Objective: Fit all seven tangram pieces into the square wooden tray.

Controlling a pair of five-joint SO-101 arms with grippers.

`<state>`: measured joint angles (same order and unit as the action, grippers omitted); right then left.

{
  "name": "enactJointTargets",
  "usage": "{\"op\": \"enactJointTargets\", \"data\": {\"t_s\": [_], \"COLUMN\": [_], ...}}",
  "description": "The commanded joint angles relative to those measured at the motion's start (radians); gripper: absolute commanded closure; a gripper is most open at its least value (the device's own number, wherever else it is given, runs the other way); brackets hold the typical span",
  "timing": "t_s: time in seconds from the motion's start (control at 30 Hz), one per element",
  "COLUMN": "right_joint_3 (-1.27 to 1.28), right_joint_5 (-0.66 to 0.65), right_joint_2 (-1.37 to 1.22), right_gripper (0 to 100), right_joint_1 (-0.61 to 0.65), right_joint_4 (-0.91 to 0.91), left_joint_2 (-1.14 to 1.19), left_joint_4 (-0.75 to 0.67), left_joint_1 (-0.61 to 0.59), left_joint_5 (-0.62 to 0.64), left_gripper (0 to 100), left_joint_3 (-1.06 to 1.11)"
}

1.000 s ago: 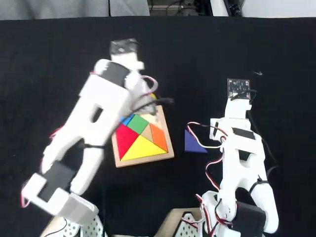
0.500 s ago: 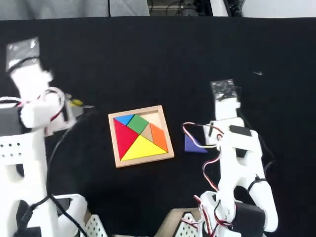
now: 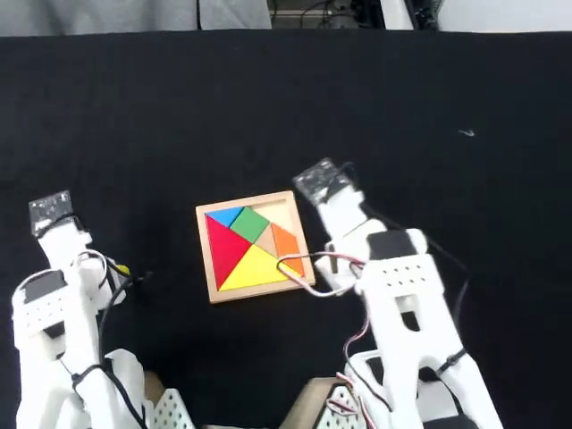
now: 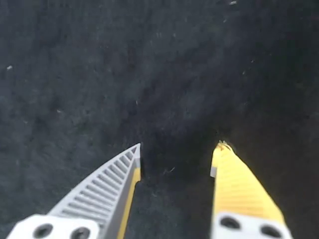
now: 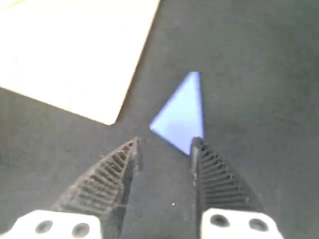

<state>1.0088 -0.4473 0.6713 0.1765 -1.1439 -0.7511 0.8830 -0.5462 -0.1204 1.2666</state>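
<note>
The square wooden tray (image 3: 306, 273) lies mid-table with blue, green, red, yellow, orange and brown pieces in it; its far right corner shows bare wood. In the right wrist view a blue-purple triangle (image 5: 182, 114) lies on the black cloth beside the tray's corner (image 5: 75, 55). My right gripper (image 5: 164, 144) hangs open just short of the triangle, one fingertip (image 5: 198, 145) at its edge. In the high view the right arm (image 3: 357, 241) covers that triangle. My left gripper (image 4: 178, 148) is open over bare cloth, far left of the tray.
Black cloth covers the whole table. The left arm (image 3: 63, 277) stands at the front left, apart from the tray. Both arm bases sit at the front edge. A loose cable (image 3: 308, 268) from the right arm hangs over the tray's right corner.
The left arm has pulled back from over the tray to the front left. The right arm has swung left toward the tray and now covers the blue-purple triangle.
</note>
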Motion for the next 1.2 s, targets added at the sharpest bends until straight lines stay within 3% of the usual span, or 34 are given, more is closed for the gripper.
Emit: {"op": "enactJointTargets", "data": {"t_s": [0.0,0.27,0.4,0.6,0.8,1.17], "right_joint_3": [-0.008,0.021,0.024,0.013,-0.018,-0.019], "right_joint_5": [-0.048,-0.083,-0.157,-0.161,-0.161,-0.236], "right_joint_2": [-0.004,-0.160,-0.231,-0.341,-0.397,-0.403], "right_gripper": [84.1,84.9,84.9,84.9,75.0,77.6], "right_joint_1": [0.044,-0.038,-0.044,-0.048,-0.048,-0.044], "right_joint_4": [0.011,0.161,0.187,0.261,0.249,0.250], "left_joint_2": [-0.055,-0.110,-0.121,-0.121,-0.121,-0.121], "left_joint_4": [-0.028,-0.032,-0.029,-0.032,-0.032,-0.032], "left_joint_1": [-0.007,-0.007,-0.007,-0.005,-0.005,-0.005], "left_joint_5": [-0.008,-0.008,-0.008,-0.008,-0.008,-0.008], "left_gripper": [77,77,77,77,77,77], "left_joint_3": [0.021,0.054,0.056,0.056,0.056,0.056]}}
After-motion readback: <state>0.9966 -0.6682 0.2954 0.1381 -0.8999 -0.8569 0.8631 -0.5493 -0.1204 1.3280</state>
